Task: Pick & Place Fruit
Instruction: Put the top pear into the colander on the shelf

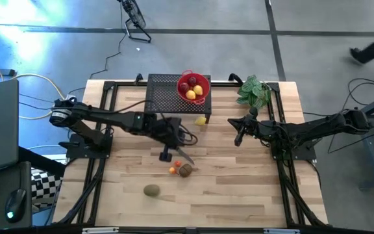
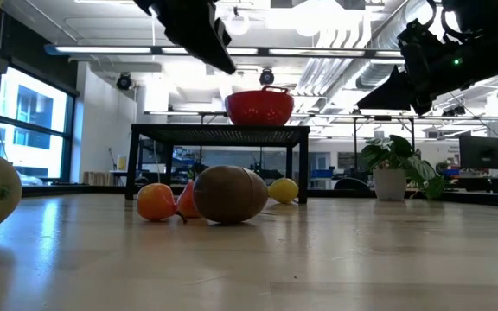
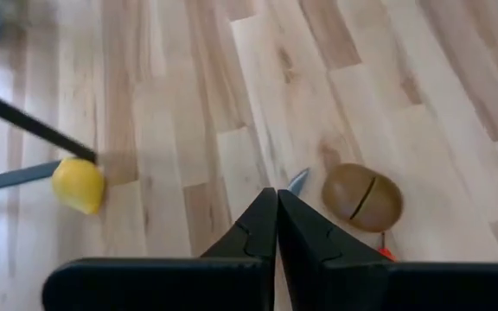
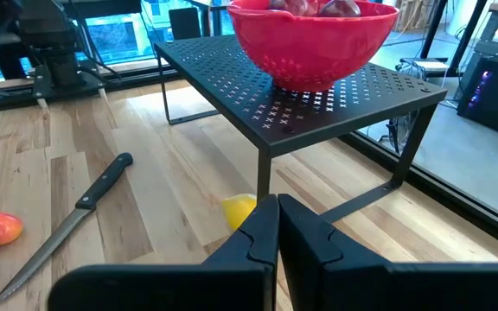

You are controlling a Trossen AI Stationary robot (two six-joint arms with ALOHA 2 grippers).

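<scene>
The wooden table (image 1: 239, 195) is the biggest thing, with a dark frame running along its left, right and far edges; the widest bare stretch is the near half and the ground between the two arms. At the middle of the far edge stands one black mesh rack (image 1: 167, 97) on thin legs, and on its right end sits one red bowl (image 1: 193, 88) holding at least two dark red fruits and two yellow ones. One leafy green plant (image 1: 254, 91) sits at the far right corner, just beside the frame. The left arm reaches from the left edge toward the centre; the left gripper (image 3: 276, 220) hangs above the boards with its fingers pressed together and nothing between them, near the knife (image 1: 182, 154) and the fruit cluster. The right arm comes in from the right edge, and the right gripper (image 4: 277, 226) is likewise closed and empty, raised near the rack's right leg. Loose on the table are two kiwis: one brown kiwi (image 1: 186, 170) close to the knife tip and one greener kiwi (image 1: 151, 190) well apart toward the near left. One lemon (image 1: 201, 119) lies by the rack's front leg. Two tiny orange fruits (image 1: 173, 169) lie just beside the brown kiwi.
</scene>
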